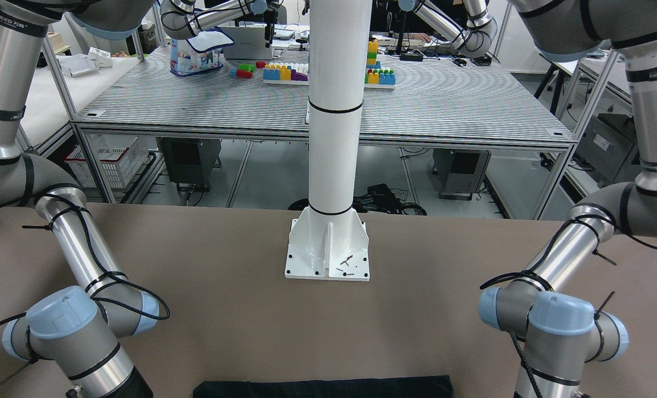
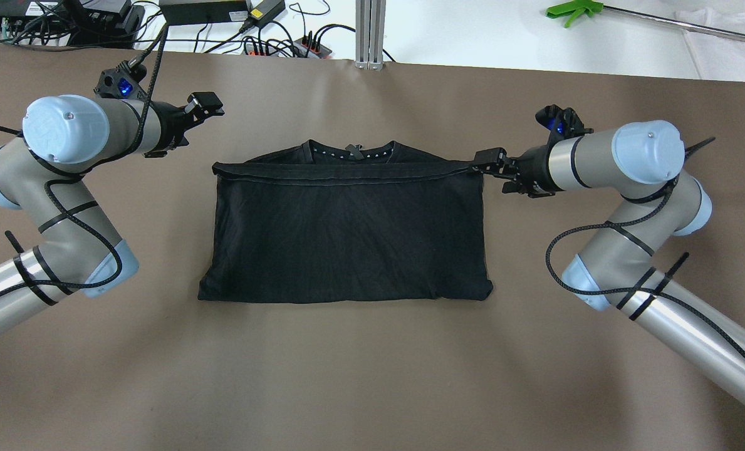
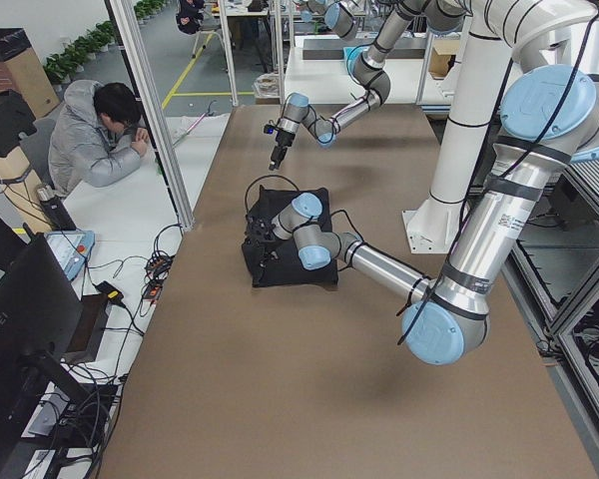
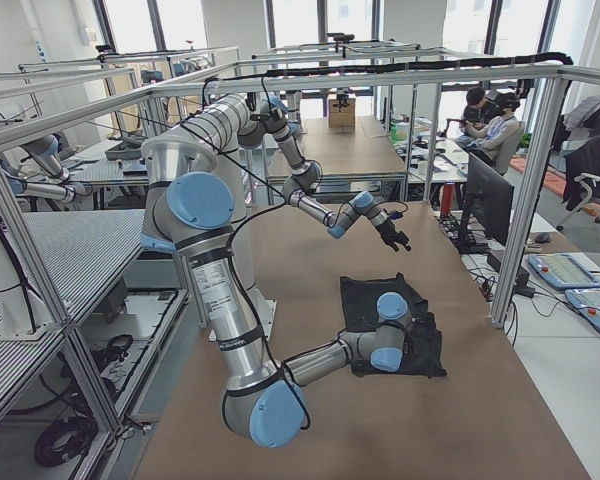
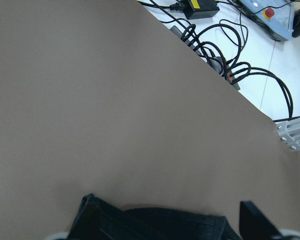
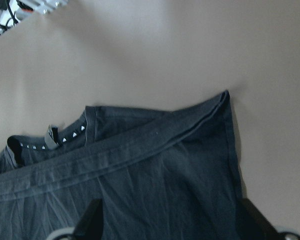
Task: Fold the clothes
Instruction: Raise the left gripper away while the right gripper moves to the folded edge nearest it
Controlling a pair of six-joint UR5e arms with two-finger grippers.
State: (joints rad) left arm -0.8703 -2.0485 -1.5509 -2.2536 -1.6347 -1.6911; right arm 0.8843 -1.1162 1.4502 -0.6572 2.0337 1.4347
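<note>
A matte brown table point(image 2: 372, 376) fills the workspace. The clothes point(image 2: 347, 238), one black garment, lie flat at its middle between the two arms, nearer the far edge than the robot's side. The piece is doubled over into a wide rectangle. Its hem point(image 2: 347, 174) runs left to right just short of the collar point(image 2: 350, 149), which peeks out on the far side with a row of small pale marks.

The right gripper point(image 2: 490, 161) hovers well above the table at the garment's far right corner, just beside the end of the hem. Its wrist view shows the fingers point(image 6: 90, 222) spread wide with nothing pinched between them. The left gripper point(image 2: 204, 105) hangs apart from the cloth, beyond its far left corner, and its fingers point(image 5: 255, 220) are likewise spread wide and empty.

On the robot's side a white post point(image 1: 334, 110) stands on a flat base plate point(image 1: 328, 260) with a few loose dark screws point(image 1: 347, 264) lying on it. Behind the post is a grey striped bench point(image 1: 195, 105) carrying coloured blocks point(image 1: 284, 72). Past the table's far edge, black cables point(image 2: 272, 41) and power bricks lie on a white surface. A person point(image 3: 100, 140) in a grey jacket sits at a desk there, among aluminium frames.
</note>
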